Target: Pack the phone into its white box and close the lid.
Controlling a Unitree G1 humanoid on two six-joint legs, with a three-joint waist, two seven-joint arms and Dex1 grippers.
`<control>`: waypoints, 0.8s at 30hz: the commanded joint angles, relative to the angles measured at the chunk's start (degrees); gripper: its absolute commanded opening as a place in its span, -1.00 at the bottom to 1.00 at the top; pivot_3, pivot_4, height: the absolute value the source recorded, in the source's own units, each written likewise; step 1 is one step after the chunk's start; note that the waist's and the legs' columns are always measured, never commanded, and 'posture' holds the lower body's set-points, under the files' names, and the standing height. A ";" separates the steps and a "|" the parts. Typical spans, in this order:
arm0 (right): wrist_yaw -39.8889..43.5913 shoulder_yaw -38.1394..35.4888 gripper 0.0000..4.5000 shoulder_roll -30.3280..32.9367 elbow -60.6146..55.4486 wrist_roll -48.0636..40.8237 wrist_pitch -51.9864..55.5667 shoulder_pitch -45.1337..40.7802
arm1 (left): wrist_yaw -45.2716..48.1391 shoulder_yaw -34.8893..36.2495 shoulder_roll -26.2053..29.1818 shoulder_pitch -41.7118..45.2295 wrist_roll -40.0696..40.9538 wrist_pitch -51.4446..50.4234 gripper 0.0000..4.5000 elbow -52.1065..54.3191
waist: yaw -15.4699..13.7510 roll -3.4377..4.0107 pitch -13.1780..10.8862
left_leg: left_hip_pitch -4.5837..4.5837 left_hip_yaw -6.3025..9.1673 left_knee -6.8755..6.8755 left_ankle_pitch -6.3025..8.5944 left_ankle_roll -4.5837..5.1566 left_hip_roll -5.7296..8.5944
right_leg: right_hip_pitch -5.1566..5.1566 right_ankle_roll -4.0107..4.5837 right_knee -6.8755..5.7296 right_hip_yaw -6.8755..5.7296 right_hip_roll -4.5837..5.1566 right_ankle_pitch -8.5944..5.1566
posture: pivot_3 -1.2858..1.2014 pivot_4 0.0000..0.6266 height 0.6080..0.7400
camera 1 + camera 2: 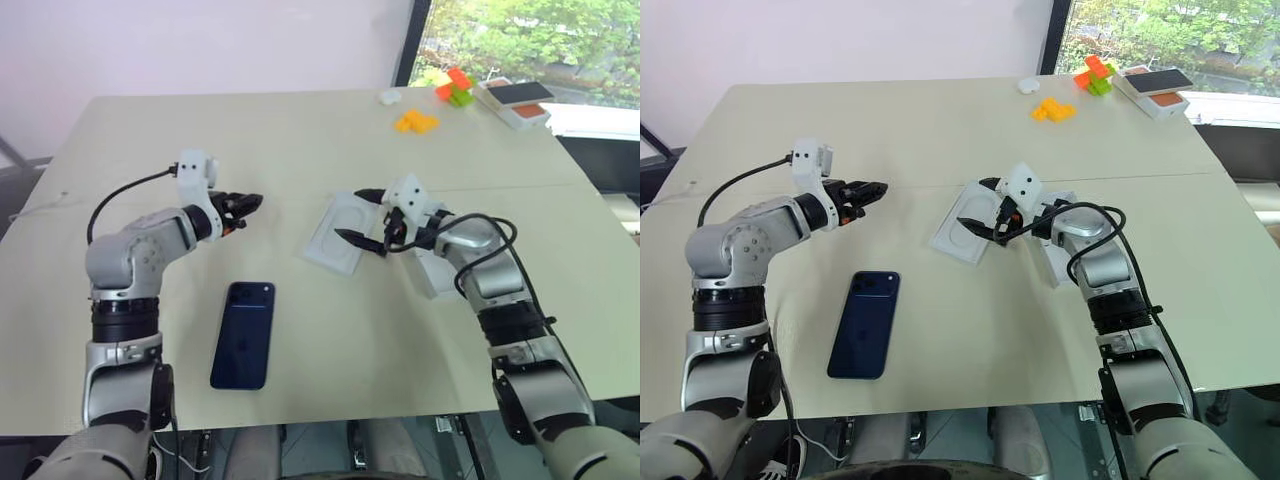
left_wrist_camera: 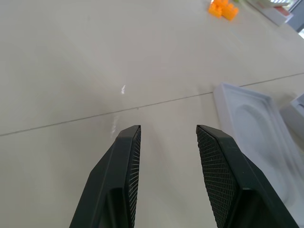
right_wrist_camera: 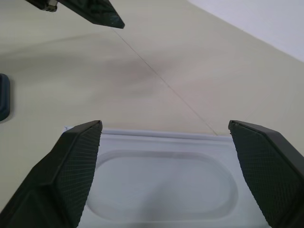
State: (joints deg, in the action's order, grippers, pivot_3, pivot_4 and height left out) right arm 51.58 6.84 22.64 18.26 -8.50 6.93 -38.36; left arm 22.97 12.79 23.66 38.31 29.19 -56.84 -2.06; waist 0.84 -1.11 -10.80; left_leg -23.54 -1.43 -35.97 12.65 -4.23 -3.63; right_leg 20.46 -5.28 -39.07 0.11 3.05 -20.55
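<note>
The dark navy phone (image 1: 243, 335) lies flat on the table near the front edge, apart from both grippers. The white box (image 1: 340, 235), a shallow tray with a rounded recess, lies mid-table. My right gripper (image 1: 356, 216) hovers over its right long side, open wide, one finger toward each end of the tray (image 3: 161, 185), gripping nothing. The white lid (image 1: 430, 272) lies right of the tray, mostly hidden under my right forearm. My left gripper (image 1: 246, 204) is held above bare table left of the tray, open with nothing between its fingers (image 2: 128, 156).
Orange blocks (image 1: 416, 122), an orange-and-green block cluster (image 1: 456, 88), a small white object (image 1: 390, 97) and a small orange-and-white box with a dark top (image 1: 518, 100) sit at the table's far right corner. A seam (image 2: 71, 121) crosses the tabletop.
</note>
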 commanded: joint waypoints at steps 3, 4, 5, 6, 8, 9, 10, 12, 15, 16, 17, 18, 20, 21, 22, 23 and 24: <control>-3.61 2.51 -0.23 -1.99 4.48 4.74 -2.54 -3.88 | -0.39 1.82 0.33 0.67 0.71 2.73 -0.13 1.99 | 0.19 0.00 0.00 | 0.00 0.00 -0.01 0.01 0.01 -0.01 | 0.00 0.01 -0.02 0.01 -0.01 0.00 | 0.03 -0.52 1.00; -4.74 2.75 -0.49 -2.35 5.89 5.65 -3.07 -4.53 | -0.55 1.71 0.31 0.55 0.67 2.77 -0.13 2.01 | 0.18 0.00 0.00 | 0.00 0.00 -0.01 0.01 0.01 -0.01 | 0.00 0.01 -0.02 0.00 -0.01 0.00 | 0.03 -0.52 1.00; -6.61 2.85 -0.71 -2.79 7.69 6.68 -2.67 -5.49 | -0.70 1.44 0.32 0.35 0.47 2.88 -0.13 2.12 | 0.17 0.00 0.00 | 0.00 -0.01 -0.01 0.01 0.01 -0.01 | 0.00 0.01 -0.01 0.01 -0.01 0.00 | 0.03 -0.52 1.00; -7.71 3.42 -0.91 -3.12 9.88 7.92 -2.44 -6.71 | -0.93 1.26 0.03 0.05 0.56 2.79 -0.13 2.65 | 0.15 0.00 0.00 | 0.00 -0.01 -0.01 0.01 0.02 -0.01 | 0.00 0.01 -0.01 0.01 -0.01 0.00 | 0.03 -0.52 1.00; -9.39 4.47 -0.96 -3.52 13.41 10.24 -3.00 -8.49 | -1.23 1.08 -0.42 -0.43 0.71 2.82 -0.13 3.49 | 0.20 0.00 0.00 | 0.00 -0.01 -0.02 0.00 0.01 -0.01 | 0.00 0.01 -0.02 0.01 -0.01 0.01 | 0.03 -0.52 1.00; -8.72 4.99 -0.96 -3.62 14.23 10.60 -3.03 -8.85 | -1.31 1.00 -0.60 -0.61 0.79 2.83 -0.13 3.86 | 0.19 0.00 0.00 | 0.00 -0.01 -0.02 0.00 0.00 -0.02 | 0.01 0.01 -0.02 0.01 -0.01 0.01 | 0.03 -0.52 1.00; -7.81 5.54 -0.96 -3.61 14.56 10.87 -3.17 -8.91 | -1.31 0.90 -0.72 -0.75 0.79 2.85 -0.13 4.18 | 0.15 0.00 0.00 | 0.00 -0.01 -0.02 0.00 0.00 -0.02 | 0.01 0.01 -0.02 0.01 -0.01 0.01 | 0.03 -0.52 1.00; -6.94 6.77 -0.96 -3.42 14.87 12.08 -4.79 -8.74 | -1.35 0.83 -0.98 -0.93 0.90 2.61 -0.13 4.71 | 0.13 0.00 0.00 | 0.00 -0.01 0.01 -0.01 -0.01 -0.02 | 0.01 0.01 0.00 0.01 -0.01 0.01 | 0.03 -0.52 1.00; -7.74 8.09 -0.96 -3.40 16.09 14.25 -5.69 -9.03 | -1.46 0.60 -0.91 -1.11 0.43 3.02 -0.13 4.94 | 0.18 0.00 0.00 | -0.01 -0.03 0.02 -0.01 -0.02 -0.02 | 0.03 0.01 0.01 0.02 -0.01 0.01 | 0.03 -0.52 1.00; -7.58 8.39 -0.96 -3.32 16.30 14.60 -5.55 -9.03 | -1.56 0.69 -0.92 -1.10 0.49 2.93 -0.13 4.89 | 0.19 0.00 0.00 | -0.01 -0.03 0.02 0.00 -0.01 -0.02 | 0.03 0.01 0.00 0.02 -0.01 0.01 | 0.03 -0.52 1.00; -7.82 8.49 -0.96 -3.31 16.49 14.96 -5.41 -9.02 | -1.66 0.72 -0.87 -1.11 0.48 2.95 -0.13 4.87 | 0.19 0.00 0.00 | -0.01 -0.03 0.00 0.00 -0.01 -0.02 | 0.03 0.01 -0.01 0.02 -0.01 0.01 | 0.03 -0.52 1.00; -8.17 8.55 -0.96 -3.30 16.78 15.36 -5.28 -9.09 | -1.69 0.70 -0.79 -1.12 0.44 3.10 -0.13 4.80 | 0.21 0.00 0.00 | -0.01 -0.02 0.00 0.00 0.00 -0.02 | 0.02 0.01 -0.01 0.02 -0.01 0.01 | 0.03 -0.52 1.00; -8.07 9.42 -0.96 -2.79 17.31 16.91 -6.04 -9.16 | -1.88 0.90 -0.83 -1.10 0.65 2.96 -0.13 4.61 | 0.23 0.00 0.00 | 0.00 -0.02 0.00 0.00 0.00 -0.02 | 0.02 0.02 -0.03 0.02 -0.01 0.01 | 0.03 -0.52 1.00; -7.93 10.09 -0.96 -2.34 17.53 17.90 -6.67 -9.16 | -1.81 0.69 -0.73 -1.12 0.39 3.40 -0.13 4.54 | 0.22 0.00 0.00 | 0.00 -0.02 0.00 0.00 0.00 -0.02 | 0.03 0.02 -0.03 0.02 -0.02 0.01 | 0.03 -0.52 1.00; -7.80 10.47 -0.96 -2.06 17.64 18.60 -7.12 -9.13 | -1.76 0.52 -0.65 -1.15 0.19 3.71 -0.13 4.55 | 0.22 0.00 0.00 | 0.00 -0.02 0.00 0.00 0.00 -0.02 | 0.02 0.02 -0.03 0.02 -0.02 0.01 | 0.03 -0.52 1.00; -7.90 10.13 -0.96 -2.20 17.83 18.49 -6.55 -9.33 | -1.71 0.58 -0.77 -1.03 0.33 3.80 -0.13 4.45 | 0.22 0.00 0.00 | 0.00 -0.02 -0.01 0.00 0.00 -0.02 | 0.03 0.02 -0.03 0.02 -0.02 0.01 | 0.03 -0.52 1.00; -7.78 10.22 -0.96 -2.10 18.03 18.81 -6.72 -9.53 | -1.77 0.65 -0.94 -0.91 0.48 3.76 -0.13 4.38 | 0.22 0.00 0.00 | 0.00 -0.02 -0.01 0.00 0.00 -0.02 | 0.02 0.02 -0.03 0.02 -0.02 0.01 | 0.03 -0.52 1.00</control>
State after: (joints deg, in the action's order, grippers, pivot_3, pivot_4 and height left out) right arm 43.70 16.69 19.83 35.80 9.45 0.55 -46.73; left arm 21.12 12.67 22.43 36.78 29.24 -54.38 0.70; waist 1.06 -1.11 -10.80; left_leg -23.54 -1.45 -35.98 12.65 -4.23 -3.66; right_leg 20.49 -5.26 -39.10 0.13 3.03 -20.54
